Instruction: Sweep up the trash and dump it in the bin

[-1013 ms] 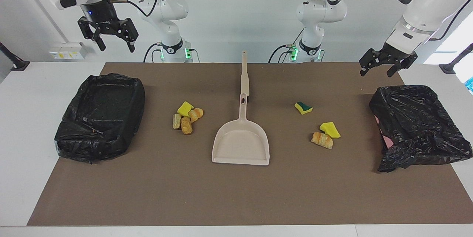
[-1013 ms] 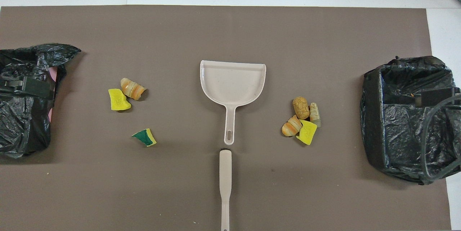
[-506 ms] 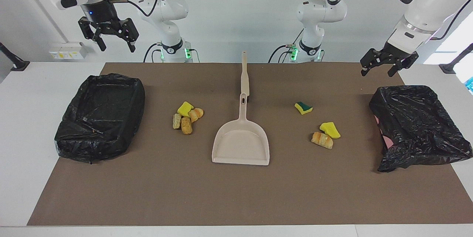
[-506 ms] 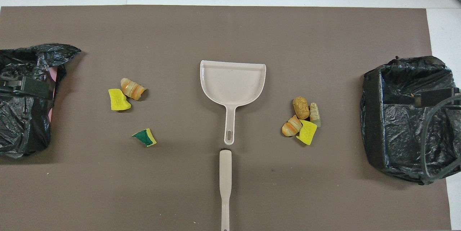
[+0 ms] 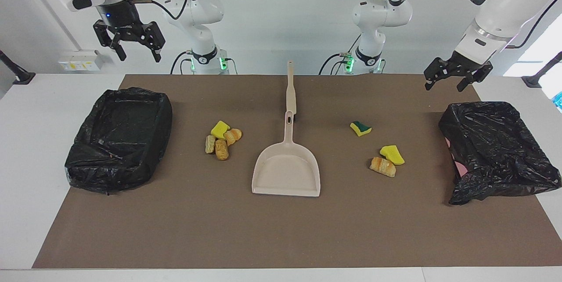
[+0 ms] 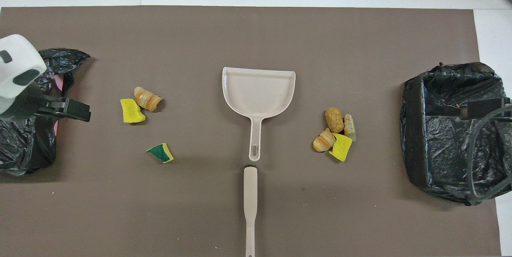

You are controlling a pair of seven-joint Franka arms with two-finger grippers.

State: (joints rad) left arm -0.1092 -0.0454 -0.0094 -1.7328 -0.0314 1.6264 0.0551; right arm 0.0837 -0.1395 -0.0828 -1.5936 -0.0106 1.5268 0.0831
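While both arms hang raised, the left tool (image 5: pixel 456 79) is open and empty above the worktop (image 5: pixel 272 233) near one black-lined bin (image 5: pixel 496 150), and the right tool (image 5: pixel 129 45) is open and empty above the other bin (image 5: pixel 118 139). Trash lies in two groups, four pieces (image 5: pixel 222 139) and three pieces (image 5: pixel 382 152), on either side of the dustpan (image 5: pixel 286 172). A brush (image 5: pixel 290 88) lies just nearer the robots.
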